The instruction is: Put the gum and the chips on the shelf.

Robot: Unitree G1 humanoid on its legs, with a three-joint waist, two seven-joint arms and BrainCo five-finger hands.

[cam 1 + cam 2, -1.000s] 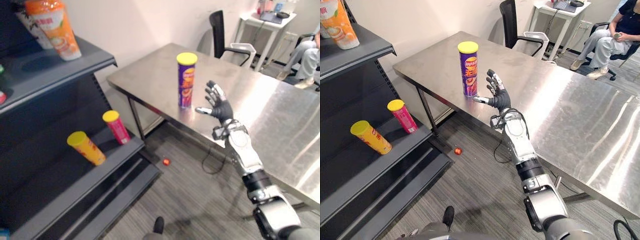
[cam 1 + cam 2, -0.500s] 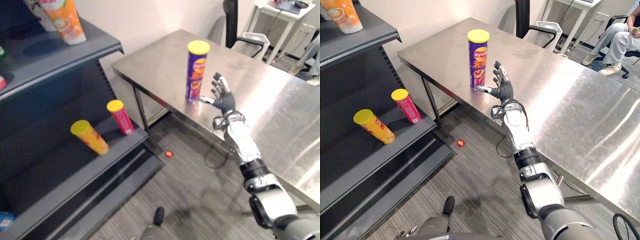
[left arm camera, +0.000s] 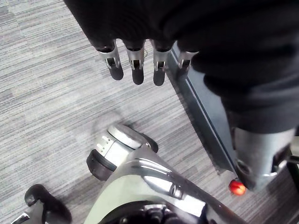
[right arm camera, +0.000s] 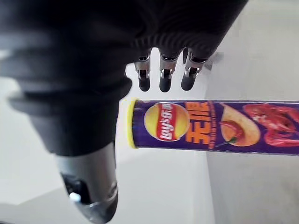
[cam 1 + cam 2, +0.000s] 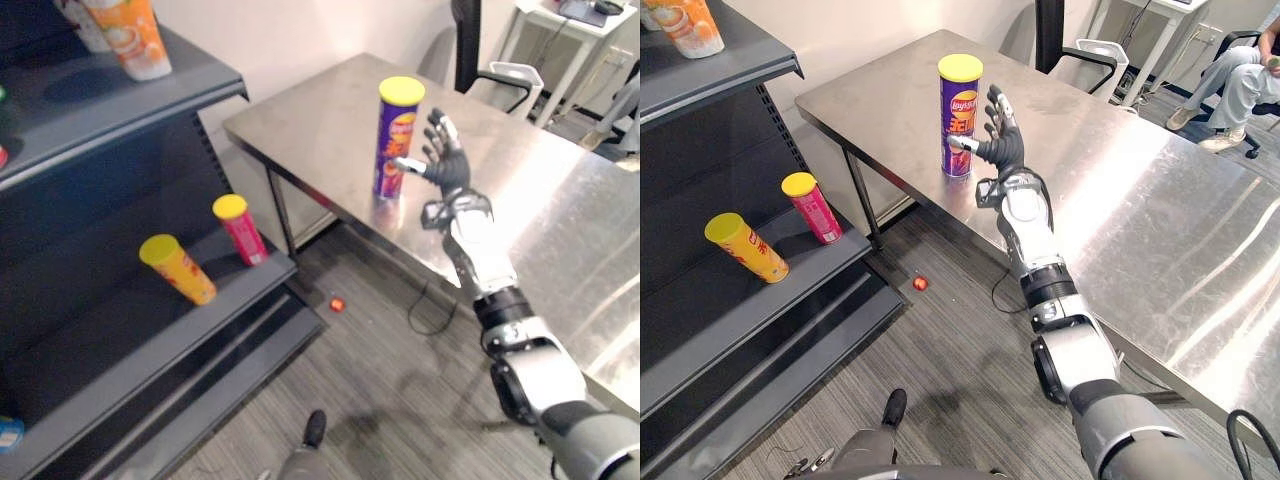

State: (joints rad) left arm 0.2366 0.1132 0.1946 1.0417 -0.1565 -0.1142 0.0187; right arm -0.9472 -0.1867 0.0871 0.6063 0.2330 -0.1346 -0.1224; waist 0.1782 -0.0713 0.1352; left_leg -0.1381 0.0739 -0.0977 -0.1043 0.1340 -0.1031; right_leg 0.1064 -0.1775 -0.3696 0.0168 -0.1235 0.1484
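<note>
On the bare steel table (image 5: 320,110), tall yellow-lidded purple chip tube (image 5: 398,140): probably light, crushable, slick; grip mid-body; right hand (image 5: 449,168) fingers splayed.

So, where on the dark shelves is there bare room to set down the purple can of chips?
The lower shelf is bare past the yellow can, on the side away from the table. The upper shelf is bare between the orange packet and its end. Crowded: the narrow gap between the yellow can and the pink can.
</note>
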